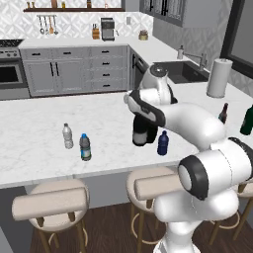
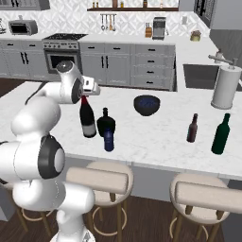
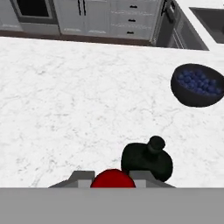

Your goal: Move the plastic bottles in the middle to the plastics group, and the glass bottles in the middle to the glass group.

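My gripper [image 2: 85,96] sits over the tall dark wine bottle [image 2: 87,119] with the white label, which stands upright on the island. In the hand view my gripper [image 3: 112,180] has its fingers [image 3: 82,177] close against both sides of the bottle's red top [image 3: 113,178]. The squat black bottle [image 2: 106,123] stands right beside it, and the small dark blue bottle [image 2: 108,139] stands just in front. Two clear water bottles, white-capped [image 1: 67,136] and blue-capped [image 1: 85,147], stand far left. The slim brown bottle [image 2: 192,128] and the green bottle [image 2: 220,134] stand far right.
A dark blue bowl [image 2: 146,105] of berries sits behind the middle bottles. A white paper-towel roll [image 2: 226,87] stands at the back right near the sink [image 1: 184,71]. Stools [image 2: 98,179] line the island's near edge.
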